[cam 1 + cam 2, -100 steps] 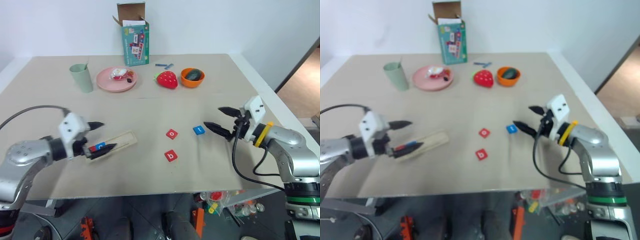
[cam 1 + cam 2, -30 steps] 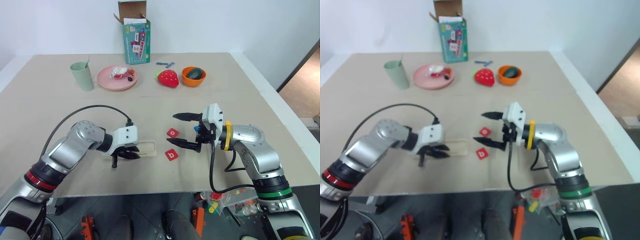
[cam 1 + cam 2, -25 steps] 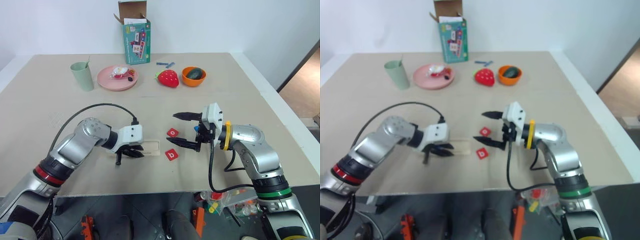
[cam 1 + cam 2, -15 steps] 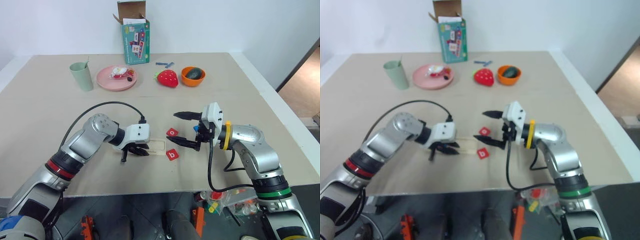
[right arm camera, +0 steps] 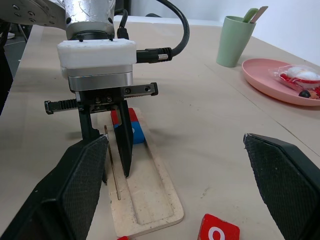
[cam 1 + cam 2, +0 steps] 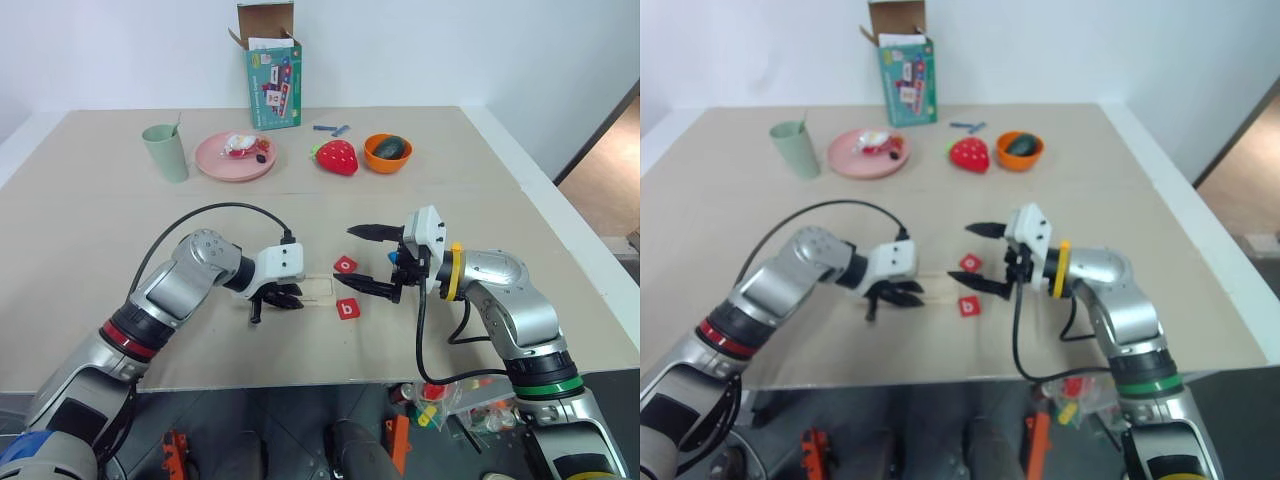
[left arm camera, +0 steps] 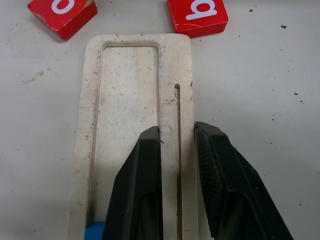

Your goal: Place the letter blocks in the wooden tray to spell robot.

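Dragged rightward across the table, the long pale wooden tray (image 7: 135, 125) now ends just beside the red square "o" block (image 6: 345, 265) and red "b" block (image 6: 348, 309). A red and a blue tile (image 5: 131, 131) sit at its far end. The left gripper (image 7: 177, 145) pinches the tray's rim. At three o'clock, the right gripper (image 6: 375, 260) hangs spread, near a blue block (image 6: 393, 256) nobody has placed yet.

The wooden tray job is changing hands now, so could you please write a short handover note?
Left gripper: shut on the wooden tray, pinching its side rail.
Right gripper: open, empty, hovering by the loose blocks.
In the tray: a red block and a blue block; their letters cannot be read.
On the table beyond the tray's end: red o block and red b block.
Left: seat the remaining blocks to finish robot.
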Tool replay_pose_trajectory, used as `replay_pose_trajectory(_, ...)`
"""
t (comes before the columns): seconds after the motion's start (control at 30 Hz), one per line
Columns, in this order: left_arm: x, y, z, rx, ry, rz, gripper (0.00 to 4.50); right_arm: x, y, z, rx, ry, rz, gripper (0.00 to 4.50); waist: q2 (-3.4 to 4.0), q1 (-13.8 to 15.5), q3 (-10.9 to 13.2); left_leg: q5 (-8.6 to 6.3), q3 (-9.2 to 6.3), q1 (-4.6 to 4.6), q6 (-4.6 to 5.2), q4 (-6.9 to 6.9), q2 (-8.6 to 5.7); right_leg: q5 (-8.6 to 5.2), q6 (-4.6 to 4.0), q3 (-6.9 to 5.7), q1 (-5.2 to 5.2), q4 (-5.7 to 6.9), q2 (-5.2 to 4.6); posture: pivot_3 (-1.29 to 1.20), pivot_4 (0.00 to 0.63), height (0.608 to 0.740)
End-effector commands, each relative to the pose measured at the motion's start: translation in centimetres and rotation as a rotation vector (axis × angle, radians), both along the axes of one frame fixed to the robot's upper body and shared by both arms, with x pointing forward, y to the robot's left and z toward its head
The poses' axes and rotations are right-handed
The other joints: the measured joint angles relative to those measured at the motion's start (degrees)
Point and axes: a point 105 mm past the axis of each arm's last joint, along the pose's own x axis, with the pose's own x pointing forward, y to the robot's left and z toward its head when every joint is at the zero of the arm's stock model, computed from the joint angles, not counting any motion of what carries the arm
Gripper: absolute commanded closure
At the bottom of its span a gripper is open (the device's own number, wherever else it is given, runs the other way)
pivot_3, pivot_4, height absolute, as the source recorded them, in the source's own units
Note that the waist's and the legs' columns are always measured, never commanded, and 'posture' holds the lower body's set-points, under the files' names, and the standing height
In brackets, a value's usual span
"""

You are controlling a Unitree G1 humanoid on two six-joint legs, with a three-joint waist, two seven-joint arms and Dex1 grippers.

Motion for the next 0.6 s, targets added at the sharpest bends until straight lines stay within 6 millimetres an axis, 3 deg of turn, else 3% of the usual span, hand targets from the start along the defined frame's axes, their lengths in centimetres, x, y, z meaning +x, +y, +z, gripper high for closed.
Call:
replay_pose_trajectory(0.03, -0.3, -0.4, 0.4, -0.01, -0.002, -0.006, 3.02, -0.2, 0.0, 0.9, 0.005, -0.038, 0.015, 0.0, 0.0, 0.0, 0.0, 0.0, 0.0, 0.0, 0.0, 0.0, 0.0, 0.0, 0.0, 0.0, 0.0, 0.0, 0.0, 0.0, 0.15, 0.74)
replay_pose_trajectory(0.17, -0.3, -0.3, 1.5, -0.03, -0.02, -0.001, 1.73, -0.2, 0.0, 0.8, 0.0, -0.035, 0.018, 0.0, 0.0, -0.03, 0.0, 0.0, 0.01, -0.03, 0.0, 0.0, 0.01, 0.0, 0.0, 0.0, -0.03, 0.0, 0.01, 0.0, 0.15, 0.74)
replay_pose_trajectory(0.33, -1.1, 0.8, 5.0, -0.121, -0.045, -0.005, 0.02, -0.2, -0.9, 0.4, -0.056, -0.022, 0.022, 0.0, 0.0, -0.12, 0.01, 0.0, 0.01, -0.08, 0.0, -0.01, 0.02, 0.0, 0.0, 0.0, -0.08, 0.0, 0.02, 0.0, 0.15, 0.74)
replay_pose_trajectory(0.43, -2.5, 1.3, 6.6, -0.223, -0.001, -0.028, 0.02, -0.1, -1.7, -0.2, -0.14, -0.036, 0.04, 0.0, 0.0, -0.14, 0.01, 0.0, 0.02, -0.06, 0.0, -0.02, 0.04, -0.01, -0.01, 0.0, -0.09, 0.0, 0.02, 0.0, 0.15, 0.74)
replay_pose_trajectory(0.53, -4.5, 2.0, 8.3, -0.443, 0.052, -0.048, 0.02, -0.1, -2.5, -1.3, -0.249, -0.046, 0.079, 0.0, 0.01, -0.32, 0.01, 0.0, 0.07, -0.03, 0.01, -0.05, 0.06, -0.03, -0.01, 0.02, -0.09, 0.0, 0.01, 0.0, 0.15, 0.74)
replay_pose_trajectory(0.6, -5.6, 2.7, 7.9, -0.525, 0.054, -0.024, 0.02, -0.1, -2.6, -1.9, -0.288, -0.037, 0.11, 0.0, 0.02, -0.39, 0.01, -0.01, 0.08, -0.03, 0.01, -0.06, 0.08, -0.04, -0.03, 0.02, -0.1, 0.0, 0.01, 0.0, 0.15, 0.74)
